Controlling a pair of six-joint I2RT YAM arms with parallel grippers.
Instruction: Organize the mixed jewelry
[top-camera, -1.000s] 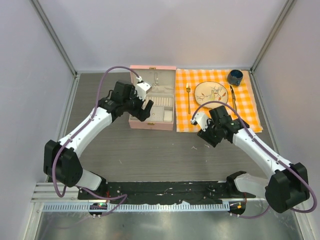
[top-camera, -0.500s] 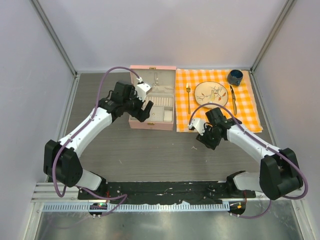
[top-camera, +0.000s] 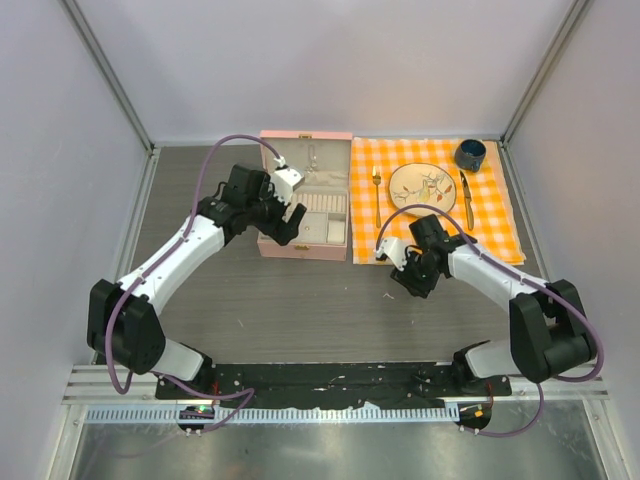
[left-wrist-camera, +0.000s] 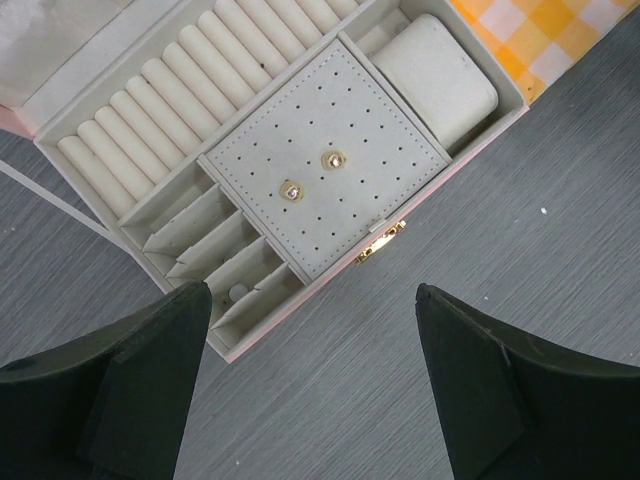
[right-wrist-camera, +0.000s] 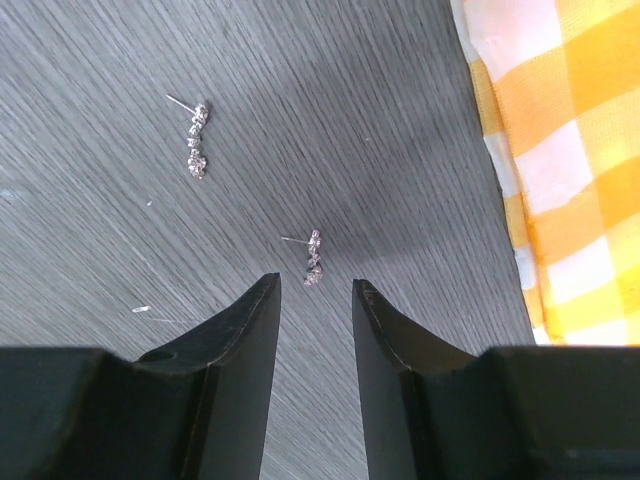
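Right gripper (right-wrist-camera: 315, 290): jaws narrowly parted, nothing between them. Small silvery beaded drop earring (right-wrist-camera: 313, 258) lies on the grey wood-grain table (right-wrist-camera: 400, 120) just ahead of the fingertips, in line with the gap. Second matching earring (right-wrist-camera: 195, 140) lies apart, farther left.

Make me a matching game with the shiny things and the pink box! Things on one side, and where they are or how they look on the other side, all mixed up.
Things:
1. gold studs
2. silvery earrings
3. gold fork
4. pink box

Matches:
A. on the orange checked cloth
B. lid open
C. lying on the grey table
D. pinned in the holed pad

Pairs: 1-D, 2-C, 3-A, 4-B.
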